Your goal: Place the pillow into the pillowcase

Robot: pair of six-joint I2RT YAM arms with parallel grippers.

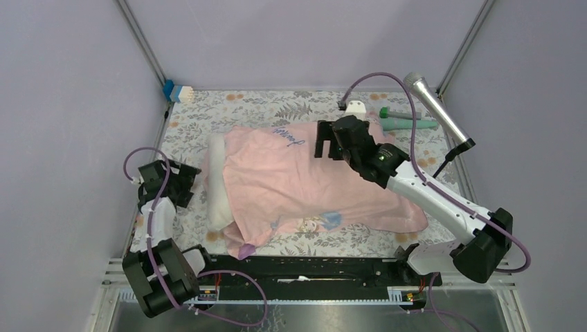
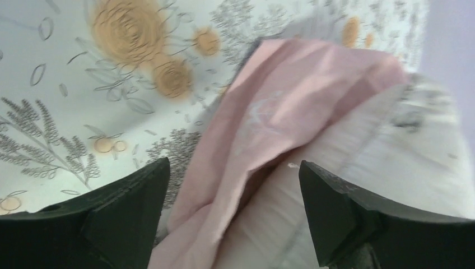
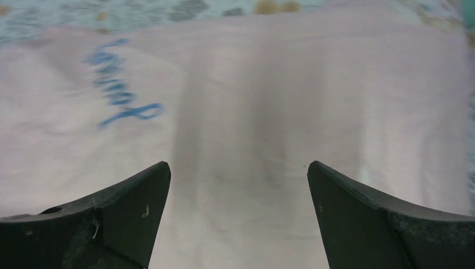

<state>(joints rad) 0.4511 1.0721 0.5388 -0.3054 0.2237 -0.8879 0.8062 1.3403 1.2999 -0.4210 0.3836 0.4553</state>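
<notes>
Closest to my left wrist lens are my own black fingers point(image 2: 129, 218), spread wide with nothing between them: my left gripper point(image 2: 234, 162) is released and hangs near the table's left edge. Just past the tips, the pink hem of the pillowcase point(image 2: 280, 106) folds back over the off-white pillow point(image 2: 386, 162), with the floral table cloth point(image 2: 73, 73) beside them.

My right gripper point(image 3: 238, 165) is also released. It hovers over the far side of the pillowcase, close by the blue writing, and grasps nothing.

From above, the pillow lies across the middle of the table, mostly under pink fabric. Only a pale strip at its left-edge end is uncovered.

I judge the task to be at its last step, drawing the mouth of the sack over that bare end. For the next move my left jaws should pinch the loose hem alone, not the cushion, and pull it toward the left edge. My right side would steady the bulk meanwhile.

I count one pillow, one pillowcase and two grippers. One microphone point(image 1: 436, 104) stands by the far right corner.
</notes>
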